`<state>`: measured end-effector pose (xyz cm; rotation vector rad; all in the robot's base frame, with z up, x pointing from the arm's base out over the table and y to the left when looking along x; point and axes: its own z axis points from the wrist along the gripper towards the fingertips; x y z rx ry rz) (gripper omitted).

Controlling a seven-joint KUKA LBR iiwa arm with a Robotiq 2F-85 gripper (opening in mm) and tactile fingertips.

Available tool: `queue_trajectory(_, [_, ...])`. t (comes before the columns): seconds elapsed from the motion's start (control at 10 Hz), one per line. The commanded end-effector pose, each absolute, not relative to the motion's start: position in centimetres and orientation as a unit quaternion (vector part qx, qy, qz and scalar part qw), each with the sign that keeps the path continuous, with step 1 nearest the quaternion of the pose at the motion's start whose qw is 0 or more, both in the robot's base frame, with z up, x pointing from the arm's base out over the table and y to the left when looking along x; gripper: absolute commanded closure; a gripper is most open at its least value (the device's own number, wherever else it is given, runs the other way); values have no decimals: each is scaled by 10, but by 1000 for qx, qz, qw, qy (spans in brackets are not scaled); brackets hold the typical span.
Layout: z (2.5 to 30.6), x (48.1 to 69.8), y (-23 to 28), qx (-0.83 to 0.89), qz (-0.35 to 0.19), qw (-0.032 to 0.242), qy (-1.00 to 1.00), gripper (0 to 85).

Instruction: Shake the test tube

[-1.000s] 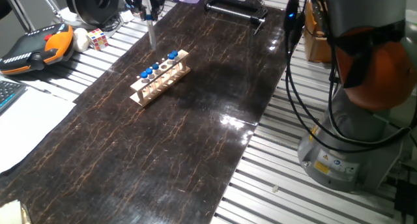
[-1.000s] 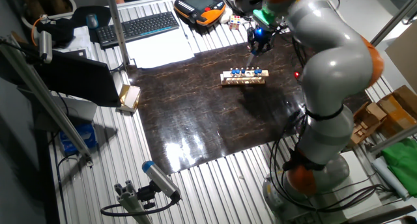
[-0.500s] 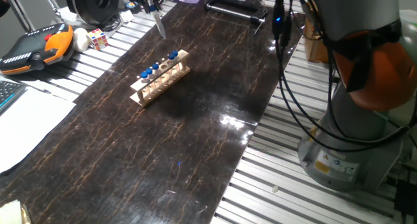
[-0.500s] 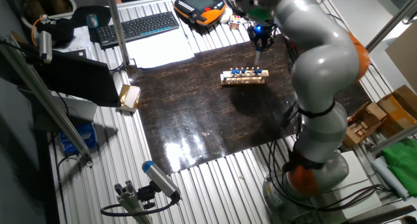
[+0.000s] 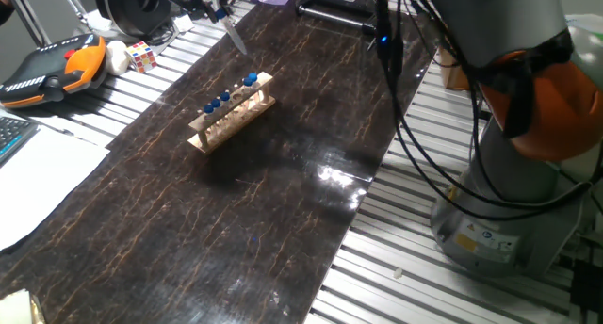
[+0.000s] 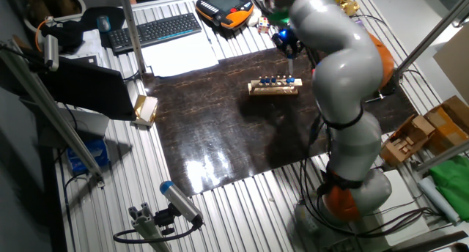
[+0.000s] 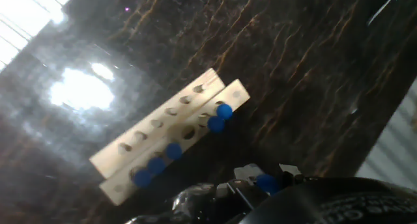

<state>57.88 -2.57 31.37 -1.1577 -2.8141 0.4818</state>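
Observation:
My gripper (image 5: 215, 6) hangs above the far end of the dark mat, shut on a slim clear test tube (image 5: 236, 39) that slants down and to the right. Below it stands the light wooden rack (image 5: 229, 117), which holds several more blue-capped tubes (image 5: 224, 100). In the other fixed view the gripper (image 6: 286, 41) sits just behind the rack (image 6: 274, 89). The hand view looks down on the rack (image 7: 130, 149) at a tilt. The held tube's blue cap (image 7: 266, 182) shows between the dark fingers at the bottom edge.
An orange-and-black teach pendant (image 5: 52, 68) and a Rubik's cube (image 5: 141, 55) lie left of the mat, with white paper (image 5: 38, 173) nearer. A black bar (image 5: 339, 15) crosses the mat's far end. The arm's base (image 5: 499, 220) and hanging cables (image 5: 415, 107) fill the right side.
The held tube has gone from hanging straight down to slanting to the right. The gripper has shifted slightly back, and the arm's elbow has swung left over the mat.

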Motion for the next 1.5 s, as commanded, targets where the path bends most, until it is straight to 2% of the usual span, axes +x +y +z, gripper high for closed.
queue_trajectory(0.0, [311,577,-24,-32,82,-45,-995,743])
queue_trajectory(0.4, [299,568,-19,-6,91,-79,-993,760])
queue_trajectory(0.6, [291,563,-16,0,96,-84,-992,763])
queue_trajectory(0.8, [288,559,-8,28,153,-68,-986,777])
queue_trajectory(1.1, [279,550,5,88,267,-68,-957,773])
queue_trajectory(1.4, [279,550,2,144,360,-66,-919,773])
